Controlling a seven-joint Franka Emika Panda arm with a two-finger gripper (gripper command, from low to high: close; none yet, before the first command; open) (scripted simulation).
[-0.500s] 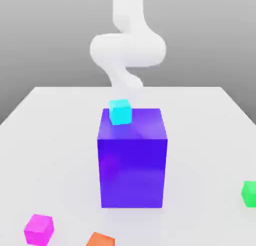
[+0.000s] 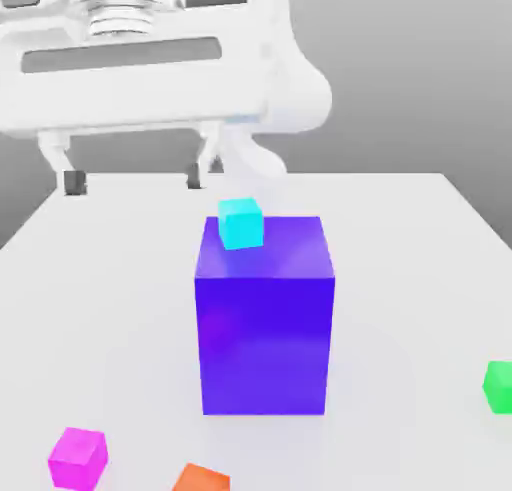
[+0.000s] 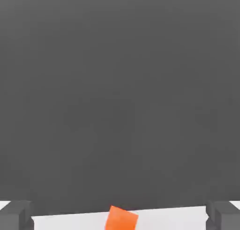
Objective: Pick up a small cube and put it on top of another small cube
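The small magenta cube (image 2: 78,456) sits on the white table near the front, at the exterior view's left. The small green cube (image 2: 499,386) rests at the exterior view's right edge. My gripper (image 2: 132,180) hangs high at the upper left of the exterior view, close to the camera and well above the table. Its two dark fingertips (image 2: 73,181) stand wide apart with nothing between them, so it is open. In the hand view the gripper (image 3: 120,215) spans the picture, one fingertip (image 3: 16,215) at each side.
A big blue-purple block (image 2: 265,314) stands mid-table with a cyan small cube (image 2: 241,224) on its top back edge. An orange small cube (image 2: 201,478) lies at the front, right of the magenta one, and shows between the fingers as the orange cube (image 3: 122,218).
The hand has swung into the exterior view from above, now filling the upper left. The cubes and the block have not moved.
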